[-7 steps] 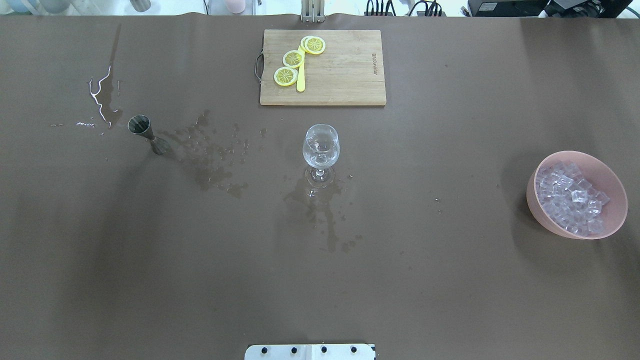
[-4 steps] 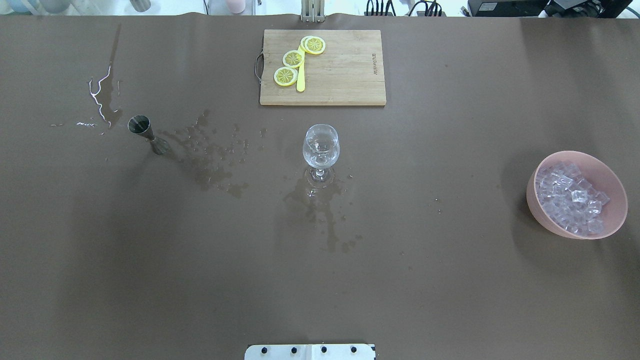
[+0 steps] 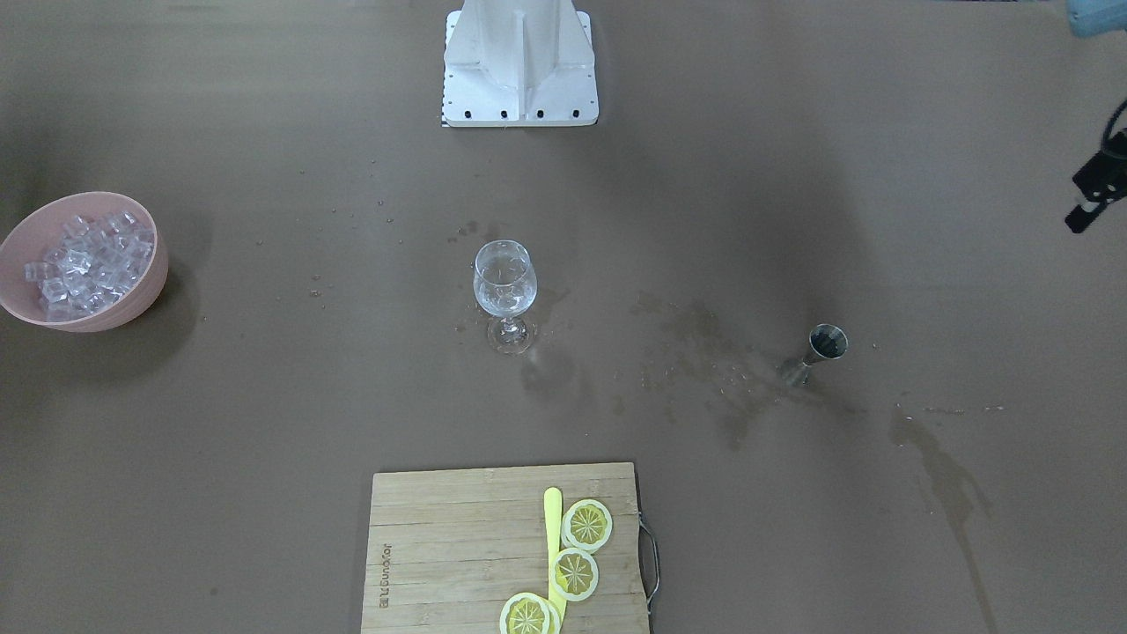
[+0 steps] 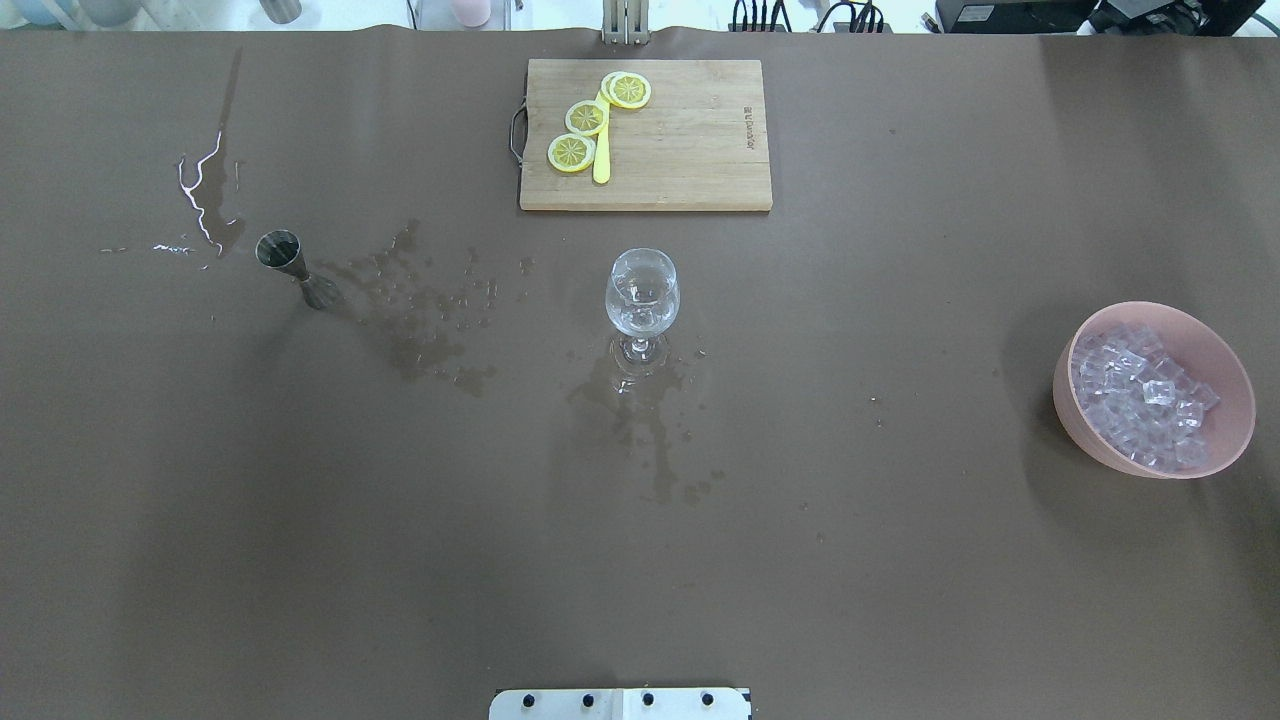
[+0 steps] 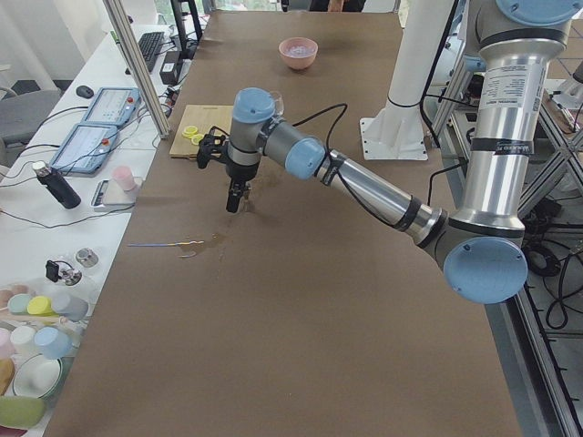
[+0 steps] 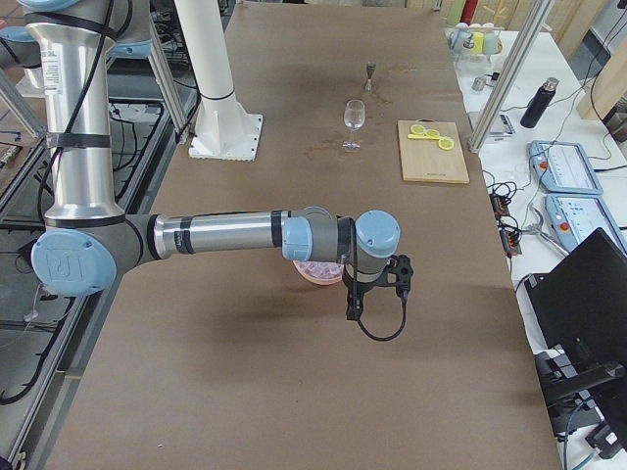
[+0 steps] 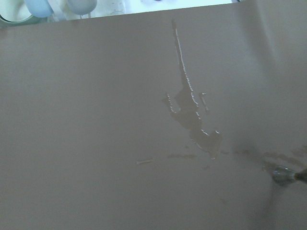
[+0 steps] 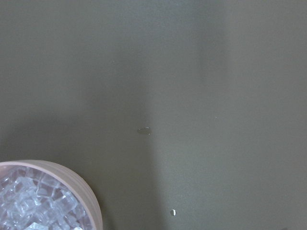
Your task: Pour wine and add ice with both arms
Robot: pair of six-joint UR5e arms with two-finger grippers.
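Two hands, and neither visibly carries anything. The left hand [image 5: 236, 196] is moving, pointing down, above the surface [image 4: 900, 600], near the metal measuring cup [image 4: 290, 262]. The right hand [image 6: 355, 305] hangs just beside the pink bowl [image 4: 1235, 400]. Each shows properly only from a side camera. The right hand's fingers are wide apart, but I cannot tell whether the left hand's are apart or together.

Over the last second nothing on the surface has moved. The wine glass [image 4: 641, 290] stands upright in the middle, the measuring cup stands upright well to its left, and the ice [image 4: 1140, 395] is heaped in the bowl far to the right. Wet patches [image 4: 420, 320] lie between cup and glass, and a glistening trail [image 4: 200, 195] runs beyond the cup, so some wine appears to have been spilled. I cannot make out what the glass itself holds.

My reading is that a move of the left hand is under way. With that hand near the measuring cup, reaching for the cup looks like the likely next move.
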